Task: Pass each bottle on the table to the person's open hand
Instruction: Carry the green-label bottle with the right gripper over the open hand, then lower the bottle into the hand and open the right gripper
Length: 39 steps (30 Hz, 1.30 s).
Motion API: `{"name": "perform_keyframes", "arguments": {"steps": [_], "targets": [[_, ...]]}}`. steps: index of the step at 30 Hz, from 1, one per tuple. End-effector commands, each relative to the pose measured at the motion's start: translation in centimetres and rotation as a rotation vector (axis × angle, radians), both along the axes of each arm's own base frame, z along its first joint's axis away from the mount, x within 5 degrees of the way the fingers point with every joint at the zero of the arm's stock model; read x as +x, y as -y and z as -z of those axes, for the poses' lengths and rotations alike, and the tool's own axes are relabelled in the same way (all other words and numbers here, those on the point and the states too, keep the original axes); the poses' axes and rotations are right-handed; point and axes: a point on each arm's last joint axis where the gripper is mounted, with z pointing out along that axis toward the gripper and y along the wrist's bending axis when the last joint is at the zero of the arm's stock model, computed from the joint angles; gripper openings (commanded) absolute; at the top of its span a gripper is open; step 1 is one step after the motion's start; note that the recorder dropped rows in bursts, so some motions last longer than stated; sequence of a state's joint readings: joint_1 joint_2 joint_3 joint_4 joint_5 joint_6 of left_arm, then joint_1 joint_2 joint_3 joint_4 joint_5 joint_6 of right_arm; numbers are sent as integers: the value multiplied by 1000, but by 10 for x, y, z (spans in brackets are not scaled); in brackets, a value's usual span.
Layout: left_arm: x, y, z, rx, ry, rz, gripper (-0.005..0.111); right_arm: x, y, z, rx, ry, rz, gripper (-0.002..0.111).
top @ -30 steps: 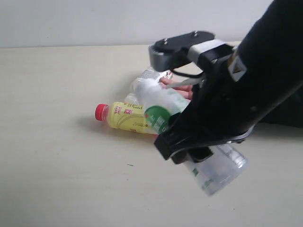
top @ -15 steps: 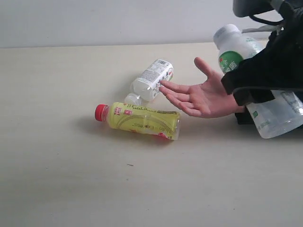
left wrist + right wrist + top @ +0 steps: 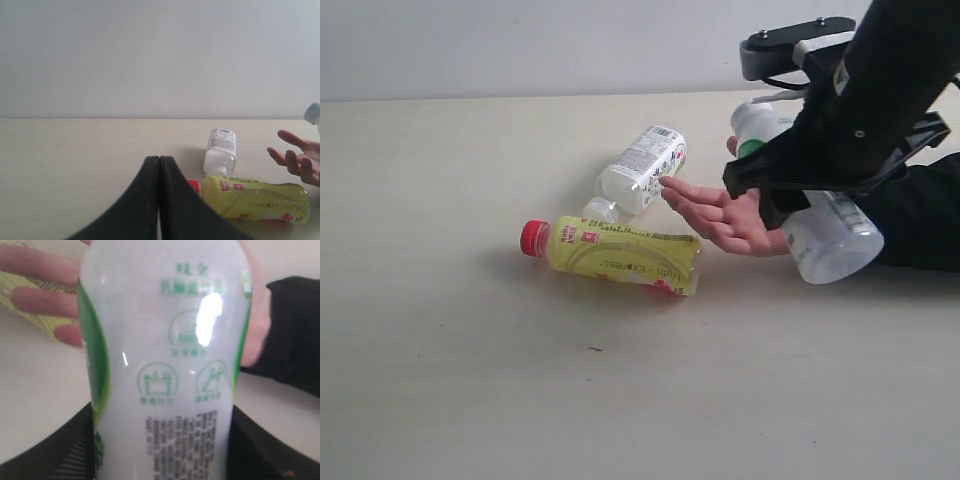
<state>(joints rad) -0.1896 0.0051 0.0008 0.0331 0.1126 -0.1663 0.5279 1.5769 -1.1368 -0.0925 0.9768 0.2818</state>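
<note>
My right gripper [image 3: 798, 190] is shut on a whitish bottle with a green label [image 3: 832, 240], held tilted just over the person's open hand [image 3: 720, 215]. In the right wrist view this bottle [image 3: 165, 365] fills the space between the black fingers [image 3: 55, 450], with the palm [image 3: 42, 300] and black sleeve [image 3: 295, 340] behind it. A yellow bottle with a red cap [image 3: 615, 256] and a second whitish bottle [image 3: 642, 170] lie on the table [image 3: 440, 350] left of the hand. My left gripper [image 3: 159, 165] is shut and empty, facing the yellow bottle [image 3: 255, 197] and the whitish one [image 3: 220, 152].
The hand's fingertips [image 3: 670, 185] reach almost to the lying whitish bottle. A pale wall [image 3: 520, 40] runs behind the table's far edge. Bare tabletop stretches left and in front of the yellow bottle.
My right arm swung the whitish bottle up and to the right, then brought it back down over the person's palm. The two lying bottles have not moved.
</note>
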Motion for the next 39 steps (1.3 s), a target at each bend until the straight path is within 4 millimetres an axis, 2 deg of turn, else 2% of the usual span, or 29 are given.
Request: {"name": "perform_keyframes", "arguments": {"steps": [1, 5, 10, 17, 31, 34, 39], "targets": [[0, 0, -1, 4, 16, -5, 0, 21, -12, 3, 30, 2, -12, 0], [0, 0, -1, 4, 16, -5, 0, 36, -20, 11, 20, -8, -11, 0], [0, 0, -1, 4, 16, -5, 0, 56, -4, 27, -2, -51, 48, 0], [0, 0, -1, 4, 16, -5, 0, 64, -11, 53, 13, -98, 14, 0], [0, 0, -1, 4, 16, -5, 0, 64, -11, 53, 15, -92, 8, 0], [0, 0, -1, 4, 16, -5, 0, 64, -11, 53, 14, -93, 8, 8], [0, 0, -1, 4, 16, -5, 0, 63, -11, 53, 12, -97, 9, 30]]}}
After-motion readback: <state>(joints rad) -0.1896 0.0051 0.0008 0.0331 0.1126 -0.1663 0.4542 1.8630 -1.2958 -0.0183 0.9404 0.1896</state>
